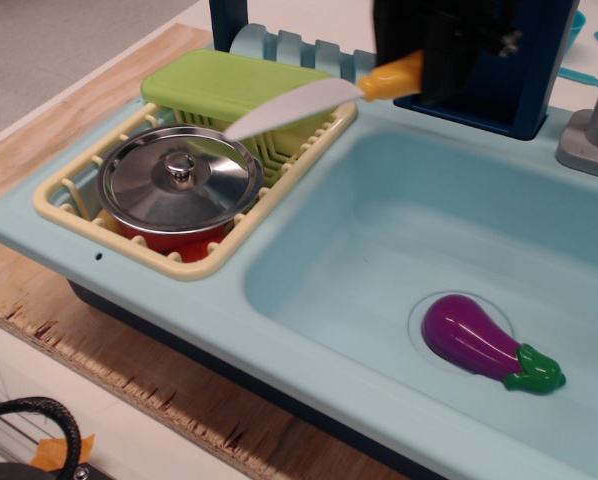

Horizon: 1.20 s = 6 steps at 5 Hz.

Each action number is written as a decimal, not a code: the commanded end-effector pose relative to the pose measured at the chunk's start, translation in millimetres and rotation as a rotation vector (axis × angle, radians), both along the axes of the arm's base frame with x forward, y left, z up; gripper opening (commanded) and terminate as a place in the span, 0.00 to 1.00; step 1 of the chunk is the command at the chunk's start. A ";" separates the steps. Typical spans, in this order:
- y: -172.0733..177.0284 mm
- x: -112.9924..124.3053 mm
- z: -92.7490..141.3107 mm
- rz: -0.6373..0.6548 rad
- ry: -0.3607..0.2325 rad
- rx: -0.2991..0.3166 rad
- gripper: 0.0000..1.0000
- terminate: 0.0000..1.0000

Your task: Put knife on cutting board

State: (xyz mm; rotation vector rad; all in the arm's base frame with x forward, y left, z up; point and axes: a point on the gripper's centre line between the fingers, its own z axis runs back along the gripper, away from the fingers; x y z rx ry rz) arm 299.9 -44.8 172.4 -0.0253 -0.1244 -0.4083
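Note:
My gripper (411, 72) is at the top of the view, shut on the yellow-orange handle of the knife (309, 100). The white blade points left and slightly down, hanging in the air over the right end of the lime-green cutting board (219, 85). The board lies on top of the cream-yellow dish rack (69, 205), and the blade hides its handle hole. The knife does not touch the board as far as I can tell. Most of the gripper is cut off by the top edge.
A red pot with a silver lid (179, 178) sits in the dish rack in front of the board. A purple eggplant (484, 343) lies in the light-blue sink basin (379, 240). A grey faucet base (594, 130) stands at the right edge.

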 end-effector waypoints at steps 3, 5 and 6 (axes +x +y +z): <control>55.5 0.6 5.7 -0.113 -0.118 0.006 0.00 0.00; 82.6 23.5 0.5 -0.104 -0.112 -0.006 0.00 0.00; 98.4 32.1 -4.3 -0.125 -0.122 -0.015 0.00 1.00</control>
